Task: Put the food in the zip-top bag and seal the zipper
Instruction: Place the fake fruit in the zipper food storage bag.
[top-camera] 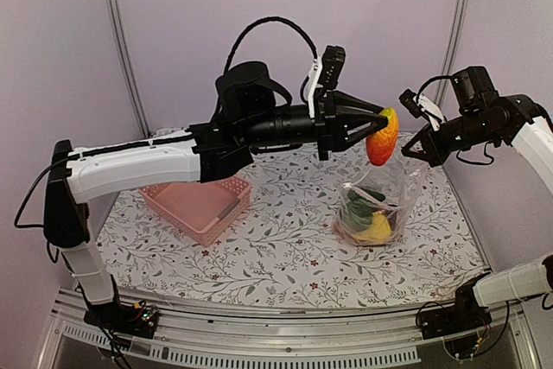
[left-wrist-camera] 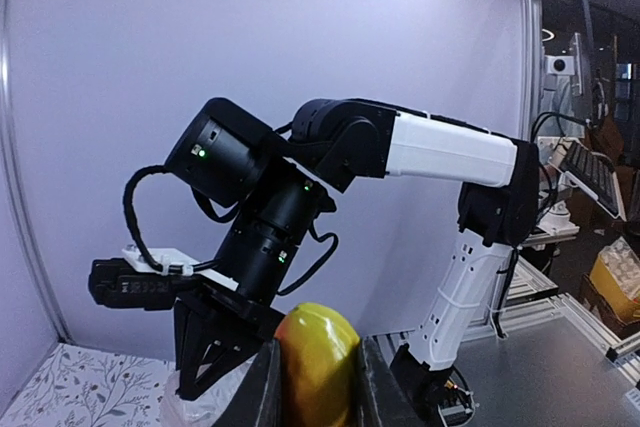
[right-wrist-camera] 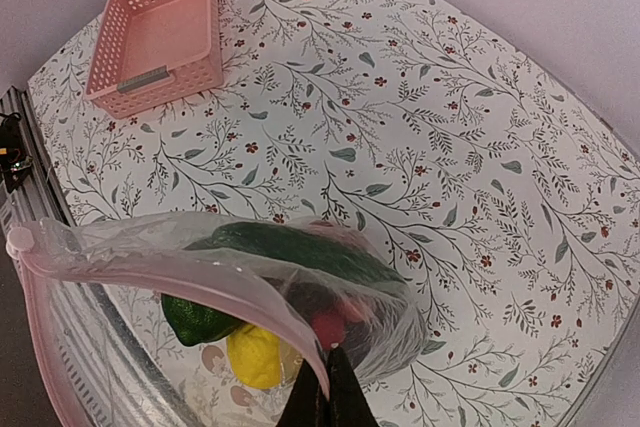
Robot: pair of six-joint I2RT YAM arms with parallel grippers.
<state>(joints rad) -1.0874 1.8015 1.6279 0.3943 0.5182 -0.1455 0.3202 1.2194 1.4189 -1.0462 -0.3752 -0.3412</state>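
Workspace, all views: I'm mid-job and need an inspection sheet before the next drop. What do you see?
Surface: floral-print table, flat.
Job's things: clear bag resting on the table, mouth held up and unsealed; green and yellow food inside; orange-yellow piece above the mouth in the top view; zipper open.
Clutter: pink basket at left, nothing seen in it.
Grippers: left fingers shut on the orange-yellow piece; right fingers shut on the bag's edge.
Cables: black loop arching high, off the table.
Surroundings: pale walls, metal uprights.
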